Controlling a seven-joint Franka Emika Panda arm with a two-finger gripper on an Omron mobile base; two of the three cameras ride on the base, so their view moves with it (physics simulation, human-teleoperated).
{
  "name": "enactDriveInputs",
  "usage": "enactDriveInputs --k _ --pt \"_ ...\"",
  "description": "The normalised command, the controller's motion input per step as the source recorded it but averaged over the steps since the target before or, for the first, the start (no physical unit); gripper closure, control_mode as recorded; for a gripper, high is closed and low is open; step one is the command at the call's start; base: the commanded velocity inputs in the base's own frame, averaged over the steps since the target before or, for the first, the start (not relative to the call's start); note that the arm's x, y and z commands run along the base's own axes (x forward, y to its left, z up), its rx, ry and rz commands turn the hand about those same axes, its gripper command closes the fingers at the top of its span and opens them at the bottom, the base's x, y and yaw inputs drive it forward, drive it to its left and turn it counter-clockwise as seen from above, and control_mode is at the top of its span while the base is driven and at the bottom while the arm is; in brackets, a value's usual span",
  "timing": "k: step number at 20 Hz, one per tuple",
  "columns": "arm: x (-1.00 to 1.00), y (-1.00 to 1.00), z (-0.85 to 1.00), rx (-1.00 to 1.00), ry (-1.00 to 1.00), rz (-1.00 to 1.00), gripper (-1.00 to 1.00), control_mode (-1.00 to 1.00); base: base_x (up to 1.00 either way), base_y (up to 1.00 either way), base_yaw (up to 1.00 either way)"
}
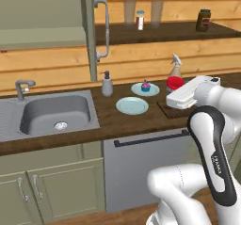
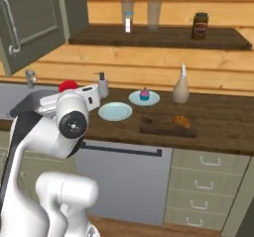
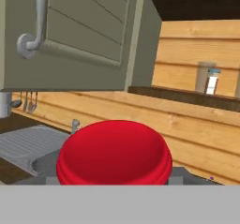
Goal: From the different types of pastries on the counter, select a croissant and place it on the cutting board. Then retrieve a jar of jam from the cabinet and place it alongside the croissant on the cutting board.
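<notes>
Above the dark brown wood-grain counter [image 1: 117, 125], the two-finger gripper [image 3: 114, 178] is closed on the small red-lidded jar of jam [image 3: 114, 153]. At two o'clock, the golden-brown croissant [image 2: 180, 120] lies on the dark wooden cutting board [image 2: 158, 126].

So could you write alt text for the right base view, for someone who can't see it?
A white robot arm holds a red-lidded jar above a dark brown wooden counter, where a golden-brown croissant lies on a dark wooden cutting board. Behind the board, a pink-frosted cupcake sits on one round light blue plate, beside a second, bare one.
</notes>
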Motion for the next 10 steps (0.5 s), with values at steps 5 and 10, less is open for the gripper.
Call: enactDriveInputs --k 5,10 --pt "0.00 0.00 0.00 0.00 0.00 0.00 1.00 1.00 0.45 -0.93 0.00" --pt "0.00 0.00 0.00 0.00 0.00 0.00 1.00 1.00 0.78 -0.30 0.06"
